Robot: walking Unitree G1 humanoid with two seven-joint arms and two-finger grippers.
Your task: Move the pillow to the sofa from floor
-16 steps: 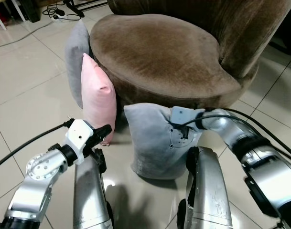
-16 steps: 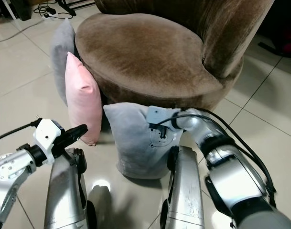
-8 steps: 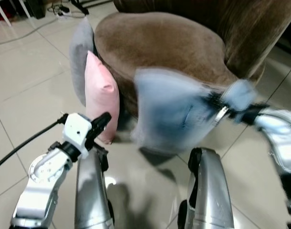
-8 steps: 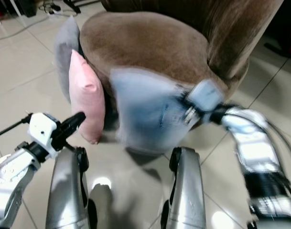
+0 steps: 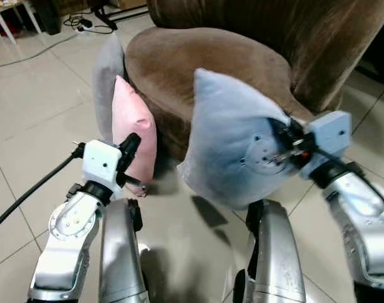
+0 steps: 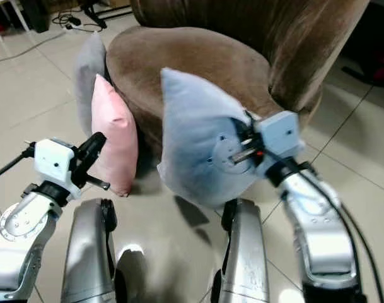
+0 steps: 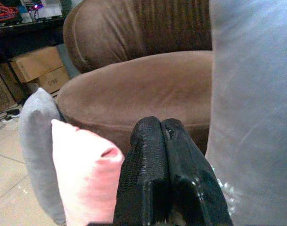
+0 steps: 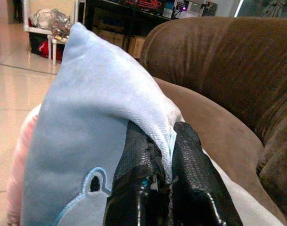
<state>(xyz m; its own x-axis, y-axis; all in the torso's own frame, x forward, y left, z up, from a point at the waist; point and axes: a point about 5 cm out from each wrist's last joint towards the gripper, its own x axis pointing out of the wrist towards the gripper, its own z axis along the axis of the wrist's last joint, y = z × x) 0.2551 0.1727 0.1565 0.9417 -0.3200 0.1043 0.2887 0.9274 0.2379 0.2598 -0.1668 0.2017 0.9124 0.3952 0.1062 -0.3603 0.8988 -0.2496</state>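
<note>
My right gripper [image 5: 286, 142] is shut on the edge of a light blue-grey pillow [image 5: 232, 142], holding it off the floor in front of the round brown sofa seat [image 5: 204, 60]. In the right wrist view the black fingers [image 8: 138, 155] pinch the pillow's [image 8: 82, 122] seam. The left gripper [image 5: 130, 146] is shut on nothing and hovers beside a pink pillow [image 5: 132, 126] leaning against the sofa. Behind the pink one stands a grey pillow [image 5: 105, 76].
The sofa's tall backrest [image 5: 292, 31] rises behind the seat. Pale floor tiles [image 5: 34, 120] spread to the left, with cables [image 5: 84, 22] and furniture legs at the far back. My two silver legs [image 5: 119, 252] stand below.
The right gripper has lifted the blue-grey pillow from the floor up to seat height. The left arm has risen slightly beside the pink pillow.
</note>
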